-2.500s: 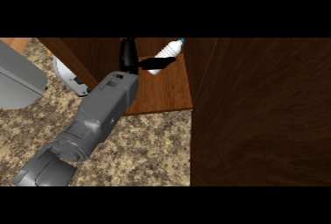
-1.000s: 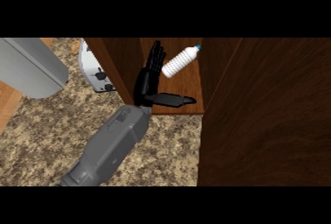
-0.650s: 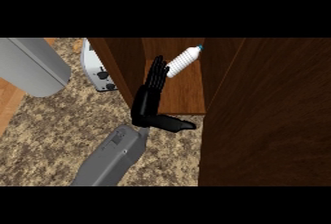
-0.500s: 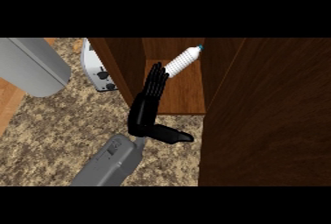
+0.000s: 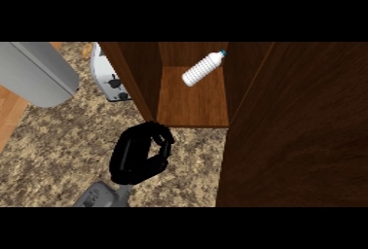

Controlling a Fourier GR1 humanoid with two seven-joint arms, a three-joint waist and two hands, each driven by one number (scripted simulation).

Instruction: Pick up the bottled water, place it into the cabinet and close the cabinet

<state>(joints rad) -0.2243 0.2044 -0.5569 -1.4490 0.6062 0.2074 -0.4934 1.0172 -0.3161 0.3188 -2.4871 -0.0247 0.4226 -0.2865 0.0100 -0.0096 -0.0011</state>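
Nearest, the left hand (image 5: 141, 158) hangs over the speckled counter (image 5: 57, 146), fingers curled inward and apparently holding nothing. Beyond it, the bottled water (image 5: 202, 69) lies tilted inside the open cabinet (image 5: 193, 104). The toaster (image 5: 108, 78) is partly hidden behind the cabinet's wall.

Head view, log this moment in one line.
white plastic water bottle: inside wooden cabinet | left hand: curled, empty, outside | door: open

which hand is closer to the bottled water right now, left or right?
Left, by default. The left hand sits over the counter just in front of the cabinet shelf, fingers curled and holding nothing, apart from the bottled water lying at the shelf's back. The right hand is not in view.
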